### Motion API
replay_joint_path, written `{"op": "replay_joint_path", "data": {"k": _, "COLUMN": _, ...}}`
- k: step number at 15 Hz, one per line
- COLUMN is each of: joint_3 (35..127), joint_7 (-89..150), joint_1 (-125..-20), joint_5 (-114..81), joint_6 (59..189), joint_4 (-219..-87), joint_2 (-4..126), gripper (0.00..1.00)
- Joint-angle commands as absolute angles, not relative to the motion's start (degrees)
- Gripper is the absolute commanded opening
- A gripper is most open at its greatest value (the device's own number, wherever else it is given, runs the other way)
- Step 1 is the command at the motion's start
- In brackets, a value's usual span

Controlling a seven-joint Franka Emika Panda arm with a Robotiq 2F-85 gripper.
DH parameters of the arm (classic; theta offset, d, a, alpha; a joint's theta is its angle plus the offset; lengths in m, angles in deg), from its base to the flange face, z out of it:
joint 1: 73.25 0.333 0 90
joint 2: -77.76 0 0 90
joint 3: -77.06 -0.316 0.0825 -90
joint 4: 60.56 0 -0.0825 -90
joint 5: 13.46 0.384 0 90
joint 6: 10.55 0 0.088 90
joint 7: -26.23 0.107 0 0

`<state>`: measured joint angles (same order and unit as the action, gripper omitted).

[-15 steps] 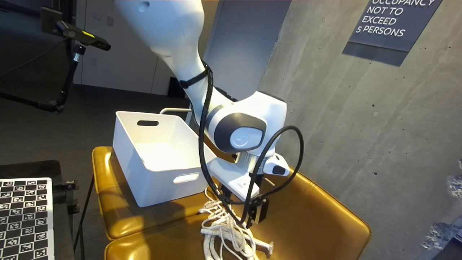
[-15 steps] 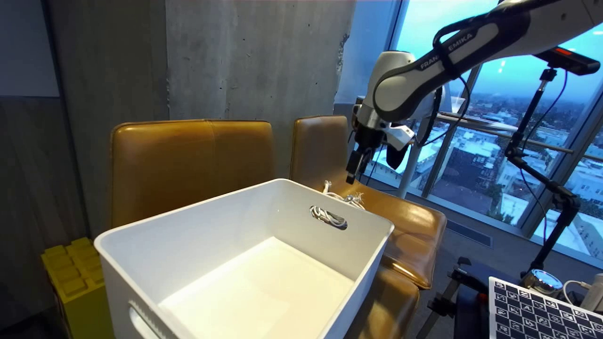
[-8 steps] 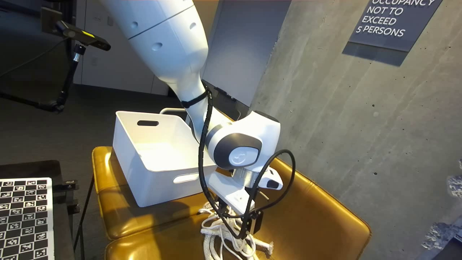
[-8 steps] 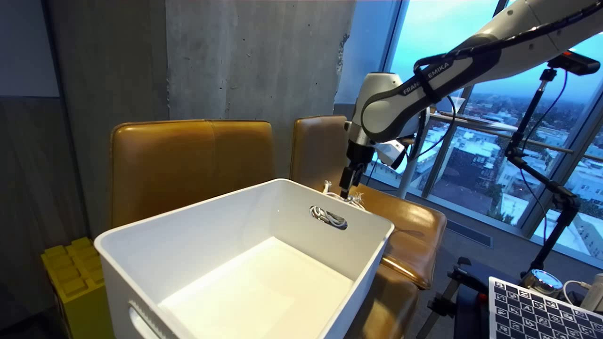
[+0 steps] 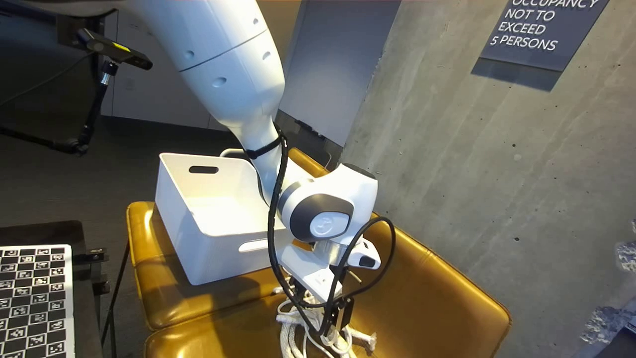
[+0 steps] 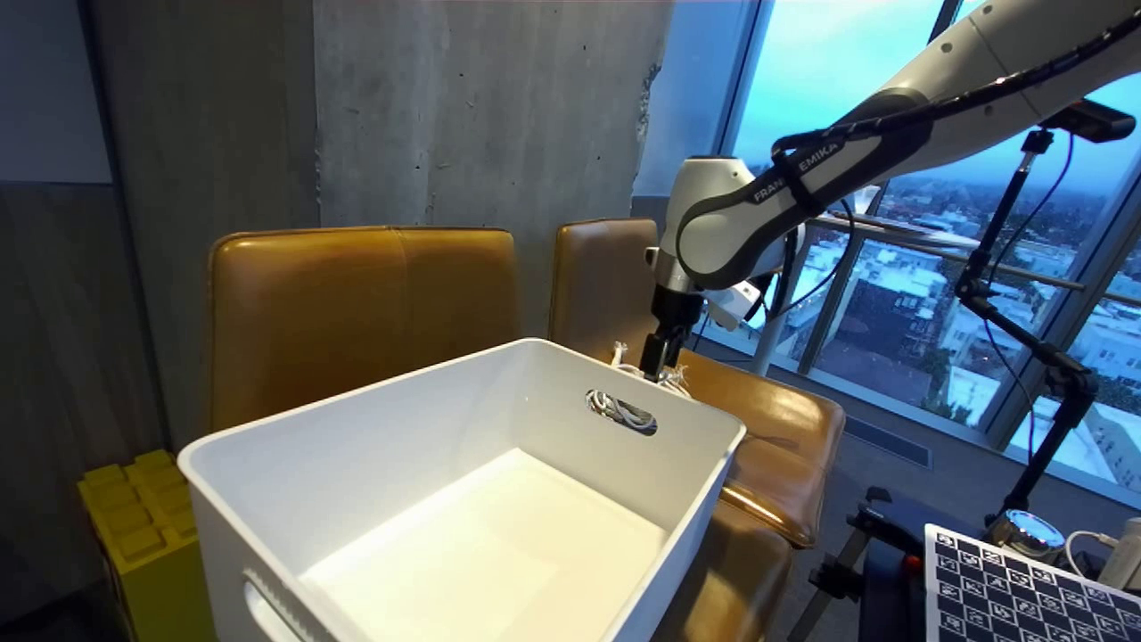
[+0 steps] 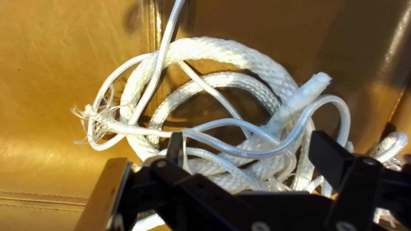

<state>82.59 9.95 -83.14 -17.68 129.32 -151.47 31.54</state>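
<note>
The robot's black gripper points down into a loose tangle of white rope, its jaws spread wide and unclenched, with strands lying between the fingertips; whether either fingertip touches the cord is unclear. The tangle, a thick braided length coiled together with thinner cord and frayed at an end, lies on the seat of a golden-brown leather chair. In both exterior views, a white rectangular bin with oval handle slots stands just beside the rope on similar leather seating.
</note>
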Motion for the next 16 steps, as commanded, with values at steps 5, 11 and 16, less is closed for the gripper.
{"op": "replay_joint_path", "data": {"k": 5, "joint_3": 82.70, "joint_7": 11.98, "joint_1": -82.98, "joint_5": -19.77, "joint_6": 129.42, "joint_4": -148.46, "joint_2": 29.99, "gripper": 0.42}}
{"op": "replay_joint_path", "data": {"k": 11, "joint_3": 82.59, "joint_7": 12.31, "joint_1": -82.68, "joint_5": -20.05, "joint_6": 129.43, "joint_4": -148.48, "joint_2": 29.90, "gripper": 0.01}}
{"op": "replay_joint_path", "data": {"k": 16, "joint_3": 82.16, "joint_7": 9.63, "joint_1": -82.57, "joint_5": -21.82, "joint_6": 129.02, "joint_4": -150.85, "joint_2": 31.12, "gripper": 0.48}}
